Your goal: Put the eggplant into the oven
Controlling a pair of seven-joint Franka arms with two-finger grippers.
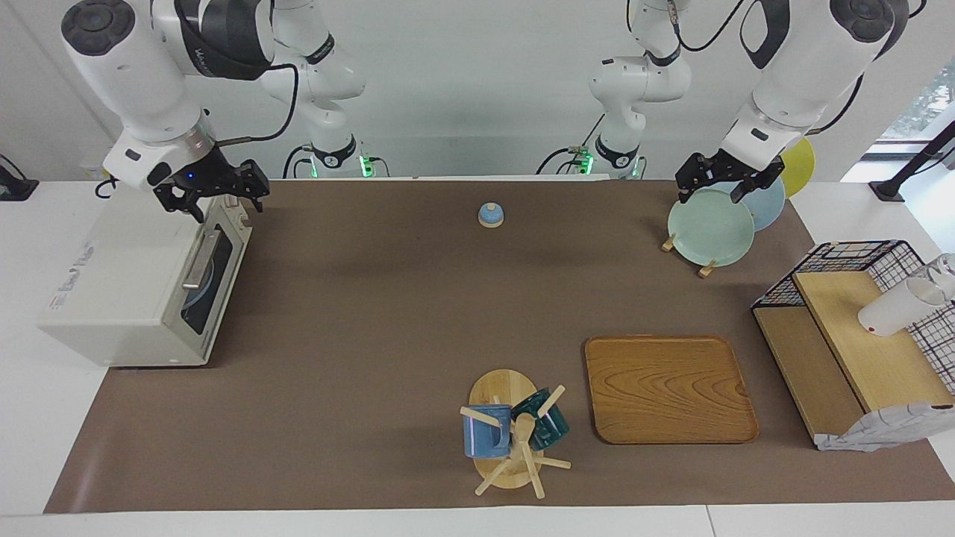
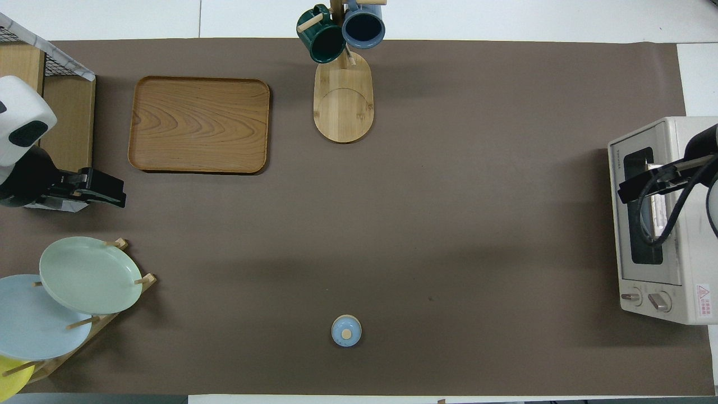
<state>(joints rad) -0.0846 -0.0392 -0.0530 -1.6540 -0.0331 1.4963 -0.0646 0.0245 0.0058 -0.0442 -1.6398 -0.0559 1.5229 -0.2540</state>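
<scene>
Facing view: right gripper [image 1: 216, 200] hovers over oven [image 1: 142, 287] top corner, near door handle; fingers spread, holding nothing. Left gripper [image 1: 718, 181] waits above plate rack [image 1: 705, 224], fingers apart, empty. Eggplant not visible anywhere; maybe already inside oven, cannot tell. Oven door shut; something round, pale shows dimly through glass. Wooden tray [image 1: 669, 388] bare. Risk, my guess: gripper bumps handle or oven corner.

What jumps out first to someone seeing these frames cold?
The white oven at the right arm's end of the table, door shut, with the right gripper just above its top edge. Next, the left gripper over the pale green plate in the rack at the left arm's end. No eggplant shows anywhere.
</scene>
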